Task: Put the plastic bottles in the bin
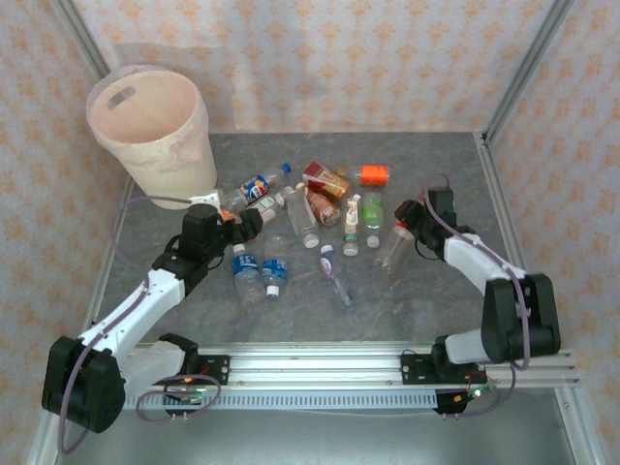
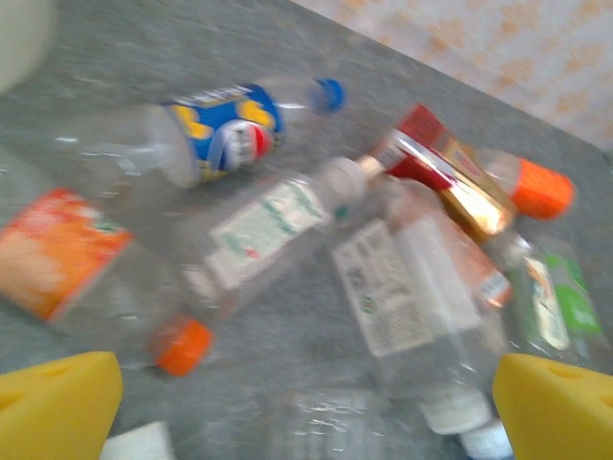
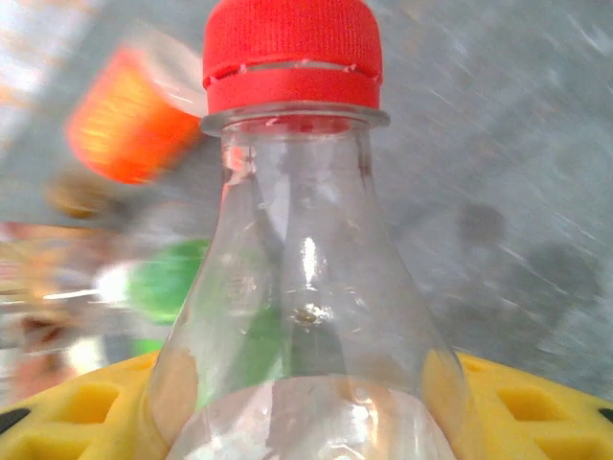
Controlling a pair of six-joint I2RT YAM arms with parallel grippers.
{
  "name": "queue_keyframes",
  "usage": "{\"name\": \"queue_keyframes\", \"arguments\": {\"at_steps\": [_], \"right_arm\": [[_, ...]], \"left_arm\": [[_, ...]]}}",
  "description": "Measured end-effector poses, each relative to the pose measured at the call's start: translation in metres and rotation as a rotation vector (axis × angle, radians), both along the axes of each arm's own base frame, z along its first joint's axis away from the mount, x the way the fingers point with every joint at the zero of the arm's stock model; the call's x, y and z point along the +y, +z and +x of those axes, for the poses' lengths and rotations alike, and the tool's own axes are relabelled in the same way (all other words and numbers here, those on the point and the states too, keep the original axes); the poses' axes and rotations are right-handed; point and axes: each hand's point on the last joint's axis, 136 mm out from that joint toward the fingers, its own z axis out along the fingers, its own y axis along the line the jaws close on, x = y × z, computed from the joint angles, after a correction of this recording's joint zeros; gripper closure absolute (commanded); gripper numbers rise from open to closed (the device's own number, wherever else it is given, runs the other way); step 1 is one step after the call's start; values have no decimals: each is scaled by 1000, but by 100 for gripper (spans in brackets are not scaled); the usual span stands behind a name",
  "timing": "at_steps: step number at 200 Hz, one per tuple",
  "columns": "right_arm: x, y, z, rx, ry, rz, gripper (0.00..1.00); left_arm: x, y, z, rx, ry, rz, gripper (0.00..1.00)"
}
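Grey tabletop (image 1: 407, 300), papered walls behind: the plastic bottles (image 1: 310, 218) lay strewn just right of the bin (image 1: 155, 136). On the side nearest the bin, the left gripper (image 2: 306, 407) hung spread wide over the heap. On the side farthest from the bin, the right gripper (image 3: 306, 422) flanked a red-capped bottle (image 3: 297, 287); whether it had clenched could not be told. Seemingly empty, light, slick and crushable, the bottle looked best gripped across its shoulder.

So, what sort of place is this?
Probably a robot lab test cell: left arm and right arm bolted to an aluminium rail, patterned backdrop panels, a grey table staged with plastic bottles and a bin.
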Motion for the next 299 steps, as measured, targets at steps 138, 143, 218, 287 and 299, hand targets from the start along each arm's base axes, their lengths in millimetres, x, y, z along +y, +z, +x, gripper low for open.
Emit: {"name": "queue_keyframes", "arguments": {"at_steps": [138, 143, 218, 287, 299], "right_arm": [[116, 116, -7, -345, 307, 149, 38], [116, 116, -7, -344, 307, 151, 38], [119, 118, -8, -335, 302, 184, 37], [119, 120, -8, -328, 292, 206, 23], [119, 122, -10, -327, 290, 213, 21]], "left_arm": [[-256, 38, 4, -77, -727, -27, 0], [-259, 37, 4, -74, -738, -31, 0], [-286, 21, -16, -75, -870, 12, 15], [-278, 22, -3, -106, -811, 54, 36], [-276, 24, 1, -118, -786, 65, 38]]}}
